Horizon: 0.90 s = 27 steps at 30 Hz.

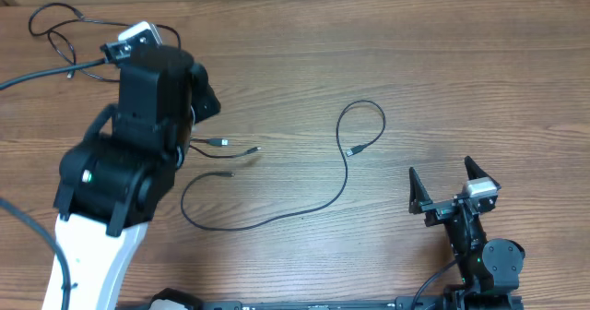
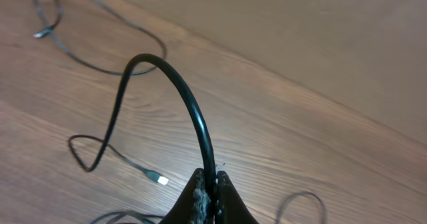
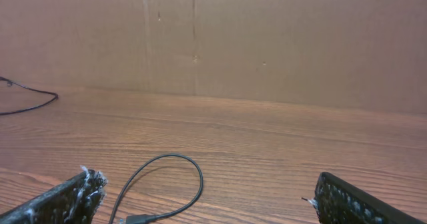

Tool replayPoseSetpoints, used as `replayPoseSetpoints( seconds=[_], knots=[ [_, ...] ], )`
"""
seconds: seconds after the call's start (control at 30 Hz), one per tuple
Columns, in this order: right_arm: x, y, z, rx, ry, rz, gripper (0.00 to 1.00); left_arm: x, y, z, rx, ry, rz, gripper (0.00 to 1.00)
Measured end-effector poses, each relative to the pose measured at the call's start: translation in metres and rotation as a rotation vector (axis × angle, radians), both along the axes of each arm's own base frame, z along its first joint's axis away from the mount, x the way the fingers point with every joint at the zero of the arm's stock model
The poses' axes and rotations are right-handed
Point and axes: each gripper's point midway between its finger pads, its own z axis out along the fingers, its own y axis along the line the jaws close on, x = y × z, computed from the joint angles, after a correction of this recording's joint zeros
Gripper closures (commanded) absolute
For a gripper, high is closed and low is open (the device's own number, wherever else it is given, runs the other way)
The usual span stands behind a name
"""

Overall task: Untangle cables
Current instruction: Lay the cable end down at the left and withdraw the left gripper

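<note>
left wrist: left claw (image 2: 213, 184) clamped on black cable (image 2: 198, 121).
overhead: grip hidden under arm (image 1: 138, 135); right claw (image 1: 441, 167) wide open.

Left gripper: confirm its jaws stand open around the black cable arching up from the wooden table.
Wrong. The left gripper is shut on the black cable, not open around it, as the left wrist view shows. The cable does arch up from the wooden table.
</note>
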Motion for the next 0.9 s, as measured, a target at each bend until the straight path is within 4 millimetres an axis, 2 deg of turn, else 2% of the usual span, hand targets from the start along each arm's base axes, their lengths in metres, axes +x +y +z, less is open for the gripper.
replayPoseSetpoints(
  seconds=[0.1,0.23,0.4,0.6,0.9],
  knots=[
    [0.000,0.000,0.000,0.000,0.000,0.000,0.00,0.008,0.017,-0.010,0.011,0.033,0.056,0.95],
    [0.000,0.000,0.000,0.000,0.000,0.000,0.00,0.015,0.050,-0.019,-0.009,0.063,0.143,0.96],
    [0.000,0.000,0.000,0.000,0.000,0.000,0.00,0.013,0.095,-0.023,-0.043,0.081,0.262,0.96],
    [0.000,0.000,0.000,0.000,0.000,0.000,0.00,0.008,0.146,-0.040,-0.074,0.136,0.402,0.96],
    [0.000,0.000,0.000,0.000,0.000,0.000,0.00,0.021,0.193,-0.078,-0.100,0.228,0.523,0.96]
  ],
)
